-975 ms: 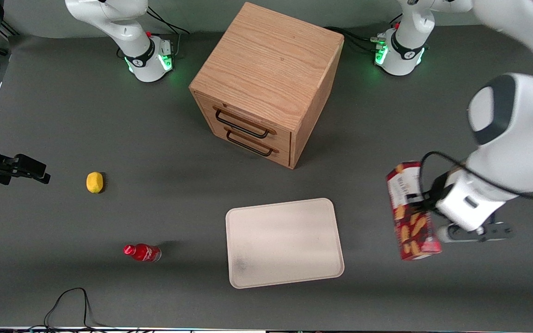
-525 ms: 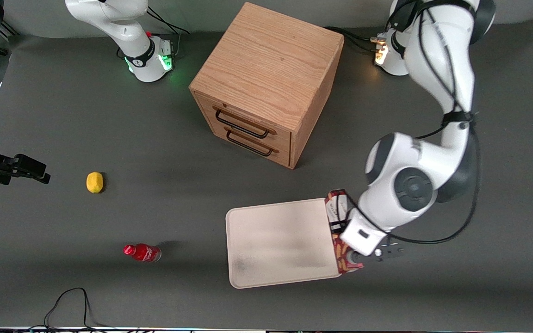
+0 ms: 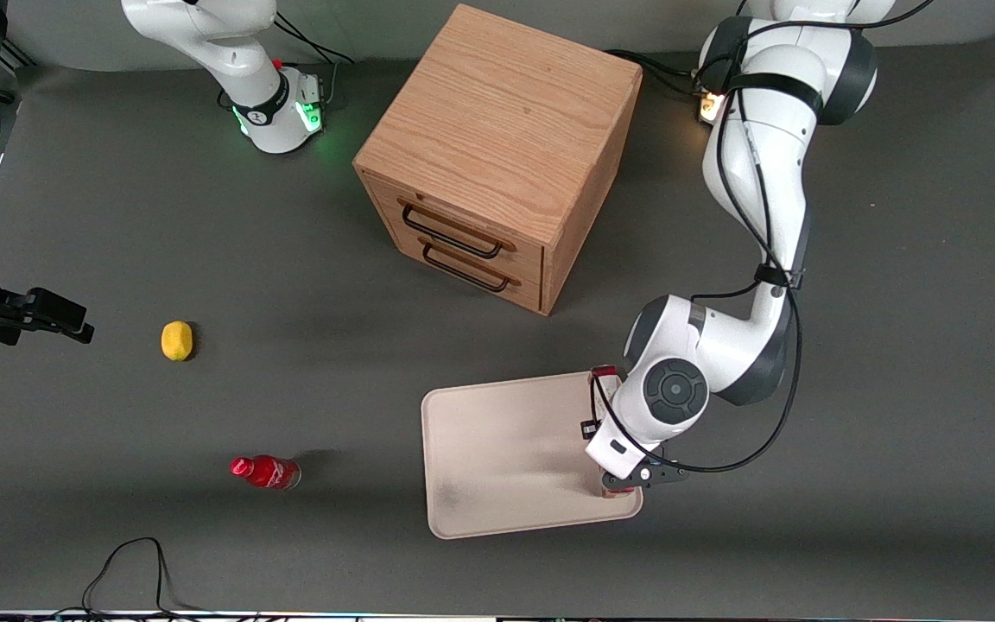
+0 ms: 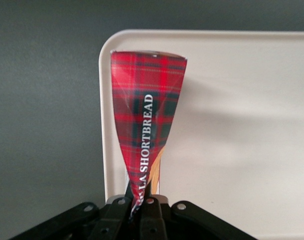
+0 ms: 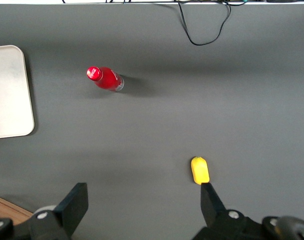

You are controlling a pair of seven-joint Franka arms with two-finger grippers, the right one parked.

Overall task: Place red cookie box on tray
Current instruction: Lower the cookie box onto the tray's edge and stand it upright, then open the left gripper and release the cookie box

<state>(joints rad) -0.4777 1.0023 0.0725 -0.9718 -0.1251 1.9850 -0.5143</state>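
My left gripper [image 3: 627,480] is shut on the red cookie box [image 4: 147,115], a tartan-red carton with white lettering. The fingers [image 4: 152,207] pinch it near its middle. The box hangs over the tray [image 3: 506,449], a pale cream rectangle, just inside the rim toward the working arm's end of the table. In the front view my wrist covers most of the box; only red tips show at its end [image 3: 606,373] nearest the cabinet and under the hand. In the left wrist view the tray [image 4: 241,125] lies beneath and beside the box.
A wooden drawer cabinet [image 3: 497,147] stands farther from the front camera than the tray. A small red bottle [image 3: 266,472] and a yellow lemon [image 3: 176,339] lie toward the parked arm's end; both show in the right wrist view, the bottle [image 5: 104,78] and the lemon [image 5: 200,170].
My left arm has swung the box from off the tray, at the working arm's end, to over the tray's edge. The box is still gripped.
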